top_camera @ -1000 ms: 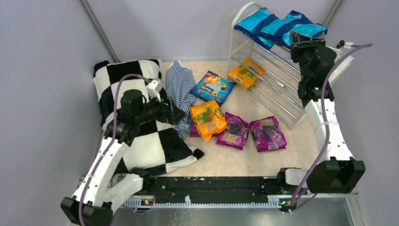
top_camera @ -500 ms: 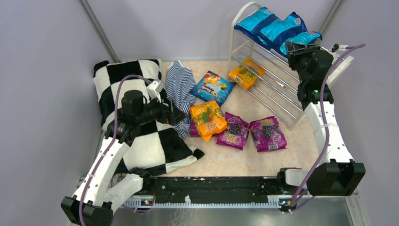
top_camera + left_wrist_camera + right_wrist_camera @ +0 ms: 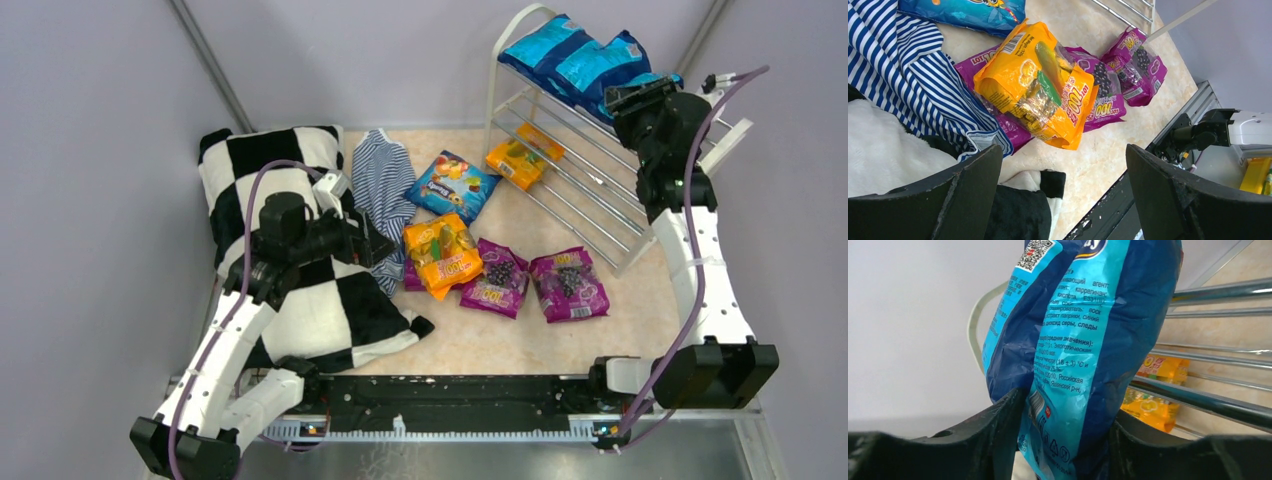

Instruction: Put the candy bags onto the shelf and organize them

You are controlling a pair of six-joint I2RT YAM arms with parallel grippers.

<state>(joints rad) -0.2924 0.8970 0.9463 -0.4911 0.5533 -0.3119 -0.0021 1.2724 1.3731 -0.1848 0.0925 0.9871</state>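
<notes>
Near the left edge, over the pillow: left jaws wide apart and empty, facing the orange bag mid-tabletop, long axis slanting far-left to near-right, atop purple bags, far nearer this arm than the other. At the far right corner: right jaws clamped on a blue bag, held on edge at the shelf's top tier beside other blue bags. Shown only by the right wrist view: the clamp low on the pouch; from above, hidden under the wrist.
</notes>
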